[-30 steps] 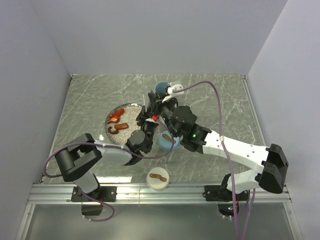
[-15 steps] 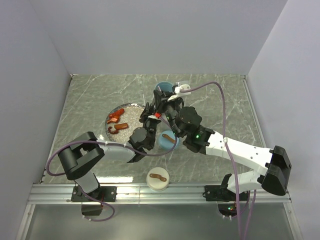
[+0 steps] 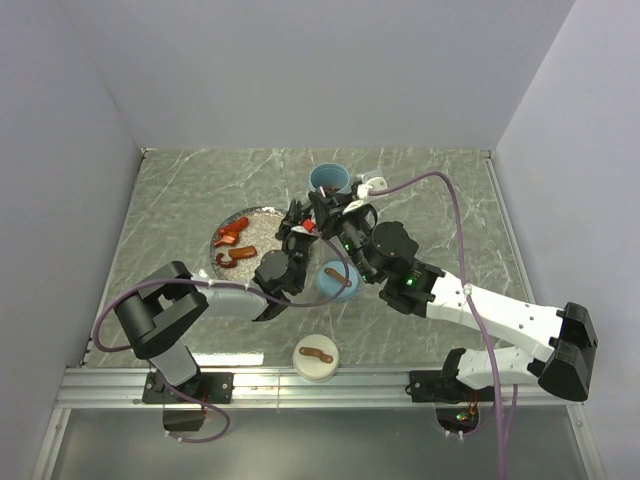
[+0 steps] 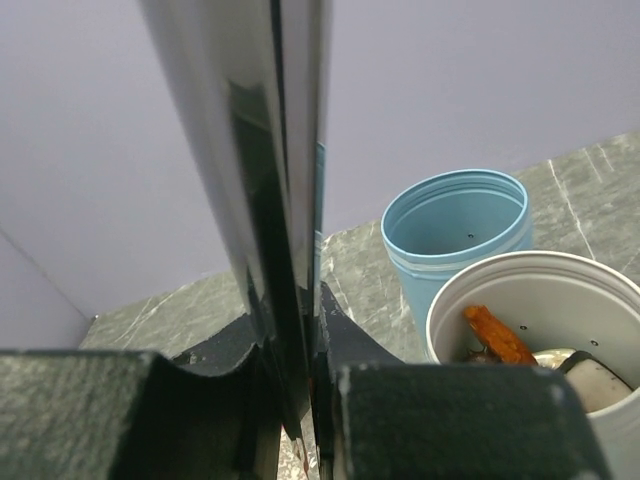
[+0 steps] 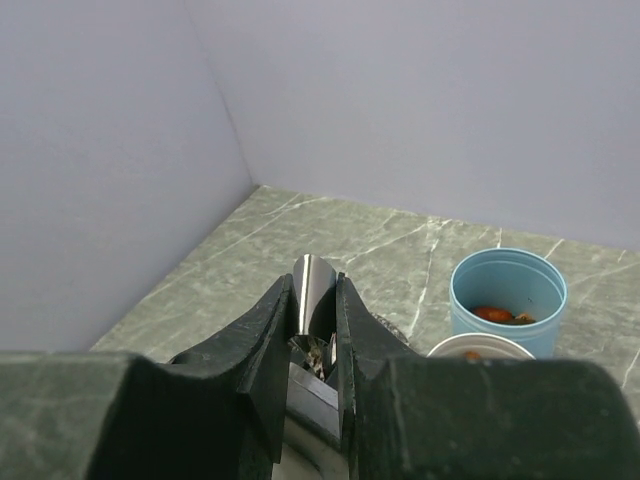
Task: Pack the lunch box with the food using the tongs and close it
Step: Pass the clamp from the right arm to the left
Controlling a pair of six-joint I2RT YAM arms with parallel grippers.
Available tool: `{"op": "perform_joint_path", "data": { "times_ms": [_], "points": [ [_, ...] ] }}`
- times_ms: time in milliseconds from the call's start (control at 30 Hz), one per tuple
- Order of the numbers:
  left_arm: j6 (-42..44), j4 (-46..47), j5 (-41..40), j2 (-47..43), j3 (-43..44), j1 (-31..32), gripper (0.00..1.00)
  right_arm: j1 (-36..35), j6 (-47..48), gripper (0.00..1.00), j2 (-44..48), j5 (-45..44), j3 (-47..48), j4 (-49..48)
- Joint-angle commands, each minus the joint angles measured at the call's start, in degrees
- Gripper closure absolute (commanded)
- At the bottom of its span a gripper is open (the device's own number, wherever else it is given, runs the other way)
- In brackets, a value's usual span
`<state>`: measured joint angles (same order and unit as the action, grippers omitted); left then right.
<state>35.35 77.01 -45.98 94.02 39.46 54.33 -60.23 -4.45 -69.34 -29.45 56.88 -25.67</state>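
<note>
Partly packed: some food [image 3: 232, 243] lies on the plate [image 3: 262, 212], some in the blue cup [image 5: 555, 320] and white container [image 4: 600, 295]. The blue lid [image 3: 335, 280] and white lid [image 3: 316, 358] are off (closing not yet done). The left claw [image 4: 295, 345] and right claw [image 5: 313, 300], both nearly closed, pinch the tongs [image 4: 270, 150] beside the containers.

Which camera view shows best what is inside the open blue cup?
The right wrist view: it looks down into the blue cup and shows red-orange food on its bottom. The left wrist view sees the cup from lower, only rim and inner wall. The top view shows the cup small, contents unclear.
</note>
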Motion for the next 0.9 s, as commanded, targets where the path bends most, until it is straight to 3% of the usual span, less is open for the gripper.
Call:
{"op": "perform_joint_path", "data": {
  "times_ms": [0, 200, 233, 467, 533, 700, 867],
  "points": [
    [-1.52, 24.94, 0.71, -1.38, -0.44, -1.59, 1.0, -2.0, -1.62, 0.75, 1.93, 7.3, 1.21, 3.51],
    [-3.87, 24.07, 2.73, -4.27, -4.12, -2.55, 1.0, -2.0, -1.97, 0.7, 2.1, 7.3, 0.69, 3.79],
    [-5.11, 23.45, 3.08, -4.98, -5.09, -3.43, 1.0, -2.0, -1.79, 0.66, 2.28, 7.3, 0.6, 3.53],
    [-28.47, 3.78, 19.67, -18.95, -15.8, -13.62, 1.0, -2.0, -1.18, 0.52, 0.0, 7.83, 1.65, 2.56],
    [-29.29, 4.28, 20.4, -21.14, -17.74, -15.12, 1.0, -1.91, -1.0, 0.49, -0.62, 7.83, 1.57, 1.86],
    [-31.13, -5.54, 23.91, -23.09, -17.58, -17.41, 1.0, -2.0, -0.83, 0.42, -1.94, 8.18, 2.0, -0.52],
    [-37.0, -7.82, 23.83, -25.45, -19.78, -21.01, 1.0, -2.0, -0.3, 0.41, -0.19, 6.17, 0.78, -0.69]
  ]
}}
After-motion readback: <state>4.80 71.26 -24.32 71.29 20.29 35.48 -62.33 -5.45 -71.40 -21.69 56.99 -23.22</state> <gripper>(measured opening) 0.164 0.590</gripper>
